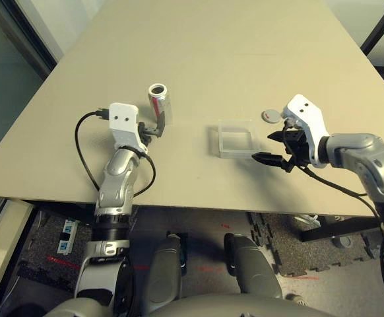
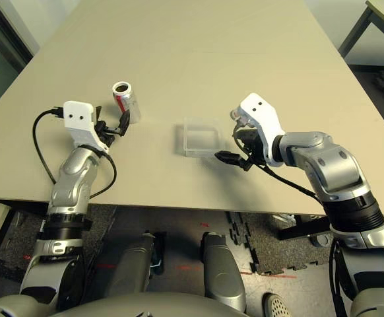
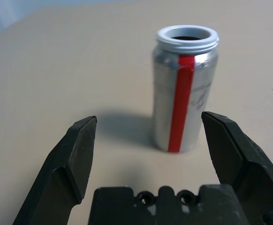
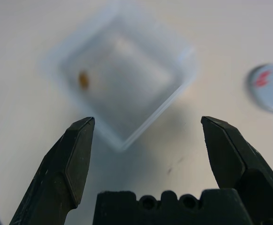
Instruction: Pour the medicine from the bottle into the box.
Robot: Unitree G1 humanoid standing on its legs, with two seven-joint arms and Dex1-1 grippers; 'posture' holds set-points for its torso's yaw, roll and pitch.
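Observation:
The bottle (image 1: 159, 102) stands upright on the table with its mouth uncapped; a red stripe runs down its silver side (image 3: 183, 89). My left gripper (image 1: 156, 129) is open just in front of it, and the bottle is beyond the fingertips, not between them. The box (image 1: 235, 139), a clear shallow tray, lies mid-table with one small brown piece (image 4: 83, 79) inside. My right gripper (image 1: 268, 146) is open close to the box's right edge, with nothing in it and its jaws apart (image 4: 146, 140).
A small round grey cap (image 1: 270, 115) with a red mark lies on the table behind the right gripper, right of the box. The tan table (image 1: 198, 46) stretches wide behind both things. A black cable loops off the left wrist near the front edge.

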